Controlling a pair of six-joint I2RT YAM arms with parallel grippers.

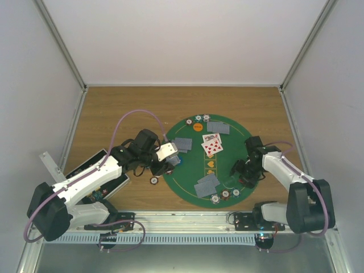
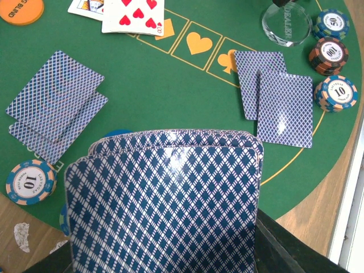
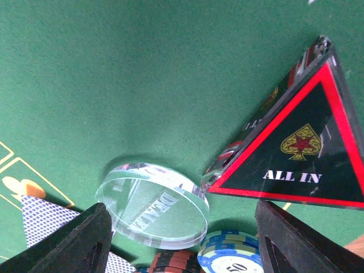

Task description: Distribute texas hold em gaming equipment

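The left end effector [image 1: 166, 152] is clamping a stack of blue-backed playing cards [image 2: 165, 199], with dealt pairs [image 2: 54, 108] lying farther ahead on the green mat [image 2: 187, 96], while the right end effector [image 3: 182, 242] is holding its fingers apart either side of the clear disc [image 3: 152, 205], the triangle marker [image 3: 296, 153] lying just beyond, to the right.

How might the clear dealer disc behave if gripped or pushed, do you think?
The clear dealer disc looks thick and solid, so probably stiff. Its glossy rim may slip. Lying flat on the green mat, it should slide, not roll.
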